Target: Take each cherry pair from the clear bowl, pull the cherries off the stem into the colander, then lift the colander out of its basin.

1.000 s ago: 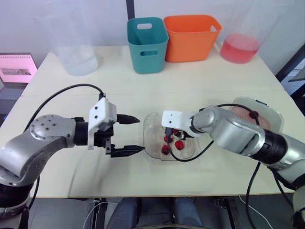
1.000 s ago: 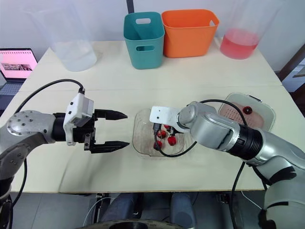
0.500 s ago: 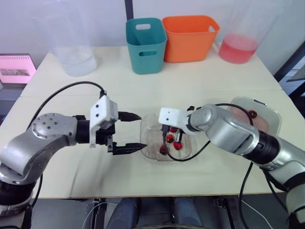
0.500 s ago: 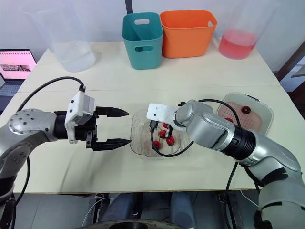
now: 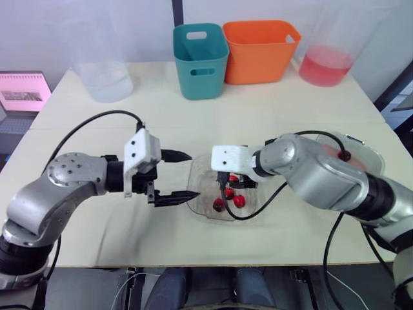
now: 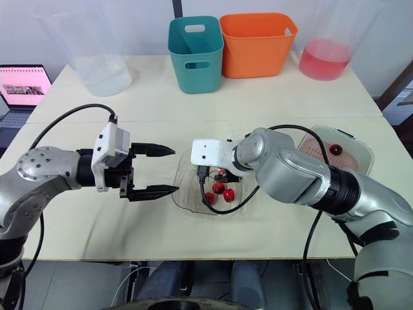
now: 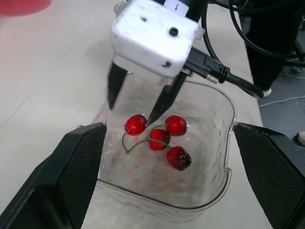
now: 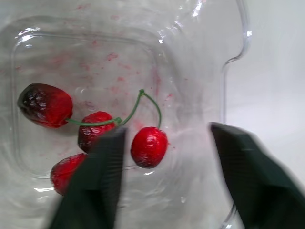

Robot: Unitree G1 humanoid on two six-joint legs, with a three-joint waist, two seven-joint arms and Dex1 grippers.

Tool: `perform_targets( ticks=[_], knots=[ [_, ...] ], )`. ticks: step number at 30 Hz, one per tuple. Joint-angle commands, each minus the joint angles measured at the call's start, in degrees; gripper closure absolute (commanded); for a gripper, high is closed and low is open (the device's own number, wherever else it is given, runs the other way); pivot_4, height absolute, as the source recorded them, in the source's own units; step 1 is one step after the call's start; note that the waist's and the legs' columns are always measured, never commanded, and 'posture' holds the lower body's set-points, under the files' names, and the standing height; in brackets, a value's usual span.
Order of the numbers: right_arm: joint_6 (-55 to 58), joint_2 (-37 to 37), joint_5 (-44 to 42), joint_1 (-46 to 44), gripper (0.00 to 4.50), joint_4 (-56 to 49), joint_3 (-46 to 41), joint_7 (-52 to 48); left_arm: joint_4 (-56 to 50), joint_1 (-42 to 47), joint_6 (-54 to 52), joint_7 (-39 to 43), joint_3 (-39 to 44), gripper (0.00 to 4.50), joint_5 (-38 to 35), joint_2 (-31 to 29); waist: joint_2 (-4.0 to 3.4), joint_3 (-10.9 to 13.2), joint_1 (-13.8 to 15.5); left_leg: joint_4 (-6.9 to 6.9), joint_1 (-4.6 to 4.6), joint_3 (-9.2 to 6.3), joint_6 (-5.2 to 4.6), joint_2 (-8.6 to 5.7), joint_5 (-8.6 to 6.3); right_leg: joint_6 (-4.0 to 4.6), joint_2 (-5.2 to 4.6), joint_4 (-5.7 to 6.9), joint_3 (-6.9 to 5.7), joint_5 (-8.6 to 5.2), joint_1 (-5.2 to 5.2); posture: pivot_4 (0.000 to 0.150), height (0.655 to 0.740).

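Observation:
The clear bowl sits at the table's front middle and holds two stemmed red cherry pairs. My right gripper is down inside the bowl, open, its fingertips just above the cherries with one cherry between them and nothing gripped. Just left of the bowl my left gripper hovers open and empty, its tips close to the rim. At the right, partly hidden behind my right arm, is the basin with the pink colander in it, holding one cherry.
At the back stand a teal bin and an orange bin. A clear water jug is at back left, a container of pink liquid at back right. A pink-screened laptop lies beyond the table's left edge.
My right gripper has moved a little to the left inside the bowl, and the bowl has slid slightly left toward my left gripper. The left gripper has barely moved.

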State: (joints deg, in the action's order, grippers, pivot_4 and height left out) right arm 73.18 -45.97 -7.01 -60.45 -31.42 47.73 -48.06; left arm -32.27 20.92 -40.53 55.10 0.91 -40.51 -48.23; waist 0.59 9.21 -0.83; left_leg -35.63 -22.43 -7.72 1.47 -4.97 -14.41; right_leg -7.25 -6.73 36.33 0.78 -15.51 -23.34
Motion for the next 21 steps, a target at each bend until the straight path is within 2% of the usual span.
perform_targets(
  ticks=[1, 11, 21],
  knots=[
    [-1.57, -0.58, 1.47, -2.39, 1.57, -1.06, 2.26, -1.18, -0.50, 0.65, 1.55, 0.46, 0.05, 0.00, 0.39, 0.25, 0.00, 0.00, -0.02, 0.00, 0.00, 0.00, 0.00, 0.00, 0.00, 0.00, 0.00, 0.00, 0.00, 0.00, 0.00, 0.150, 0.7400],
    [-6.42, 0.30, 5.88, -5.50, 1.57, 5.77, 9.84, -5.64, -1.55, -1.30, 1.98, 0.49, -0.02, 0.00, 1.70, -0.19, 0.00, 0.00, -0.11, 0.00, 0.00, 0.01, 0.02, 0.00, 0.01, 0.00, 0.00, 0.00, 0.00, 0.00, -0.01, 0.150, 0.7400],
    [-11.70, 2.78, 10.65, -4.41, 1.57, 13.33, 10.96, -9.23, -2.32, -2.09, 1.65, -0.29, 0.18, 0.00, 1.49, -0.21, 0.00, 0.00, -0.22, 0.00, 0.01, 0.01, 0.06, -0.01, 0.04, 0.00, 0.02, 0.01, 0.00, 0.00, -0.01, 0.150, 0.7400]
  ],
)
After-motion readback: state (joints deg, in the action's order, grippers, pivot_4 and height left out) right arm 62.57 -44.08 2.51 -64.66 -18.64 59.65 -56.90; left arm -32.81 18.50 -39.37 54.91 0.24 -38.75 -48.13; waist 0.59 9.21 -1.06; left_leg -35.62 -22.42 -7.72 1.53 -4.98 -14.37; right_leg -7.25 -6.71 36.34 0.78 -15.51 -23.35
